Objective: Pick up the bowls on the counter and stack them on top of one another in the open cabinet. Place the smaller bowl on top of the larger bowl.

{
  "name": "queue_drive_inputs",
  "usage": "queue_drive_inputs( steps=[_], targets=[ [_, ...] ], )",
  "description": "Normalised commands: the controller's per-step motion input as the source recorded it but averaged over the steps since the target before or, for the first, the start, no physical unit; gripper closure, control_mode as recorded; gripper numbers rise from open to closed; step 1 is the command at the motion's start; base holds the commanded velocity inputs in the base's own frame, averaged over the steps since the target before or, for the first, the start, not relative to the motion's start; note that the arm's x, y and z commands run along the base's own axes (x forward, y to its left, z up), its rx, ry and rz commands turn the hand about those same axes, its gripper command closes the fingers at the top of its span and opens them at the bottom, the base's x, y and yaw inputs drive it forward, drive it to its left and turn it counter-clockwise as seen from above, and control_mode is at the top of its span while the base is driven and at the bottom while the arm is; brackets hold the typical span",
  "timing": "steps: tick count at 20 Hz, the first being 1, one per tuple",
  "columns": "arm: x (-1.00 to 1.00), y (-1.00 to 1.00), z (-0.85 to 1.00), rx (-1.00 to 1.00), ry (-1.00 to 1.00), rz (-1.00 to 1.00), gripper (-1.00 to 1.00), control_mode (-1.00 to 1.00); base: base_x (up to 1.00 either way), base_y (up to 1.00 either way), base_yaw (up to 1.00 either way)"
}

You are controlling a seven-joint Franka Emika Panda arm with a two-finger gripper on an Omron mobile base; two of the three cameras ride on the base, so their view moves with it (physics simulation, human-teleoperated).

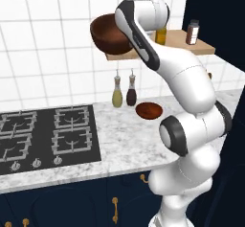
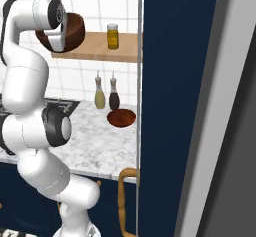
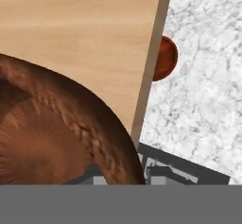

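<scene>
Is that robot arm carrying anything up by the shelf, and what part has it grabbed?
Yes, the larger bowl, lifted at the shelf edge. The hold seems to be at its rim, with the pincer's two fingers showing on either side.

We can see the pincer's tips, on either side of the larger bowl's rim at the frame's bottom middle. Beyond it, the shelf (image 3: 94, 38) hides half of the smaller bowl (image 3: 166, 57) on the table (image 3: 203, 100).

Bright, even rendered light, soft shadows, coarse low-resolution edges, no glare.
</scene>
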Motion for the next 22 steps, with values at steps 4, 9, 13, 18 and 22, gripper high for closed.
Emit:
queue_drive_inputs(
  steps=[4, 9, 13, 18, 22],
  targets=[
    [0.15, 0.0, 0.0, 0.0, 0.0, -0.02, 1.0, -1.0, 0.0, 0.0, 0.0],
    [0.0, 0.0, 0.08, 0.04, 0.0, -0.14, 1.0, -1.0, 0.0, 0.0, 0.0],
    [0.0, -0.08, 0.02, 0.07, 0.0, -0.2, 1.0, -1.0, 0.0, 0.0, 0.0],
    [0.07, -0.2, 0.0, 0.08, 0.0, -0.21, 1.0, -1.0, 0.0, 0.0, 0.0],
    [0.11, -0.07, -0.1, 0.06, 0.0, -0.12, 1.0, -1.0, 0.0, 0.0, 0.0]
  ],
)
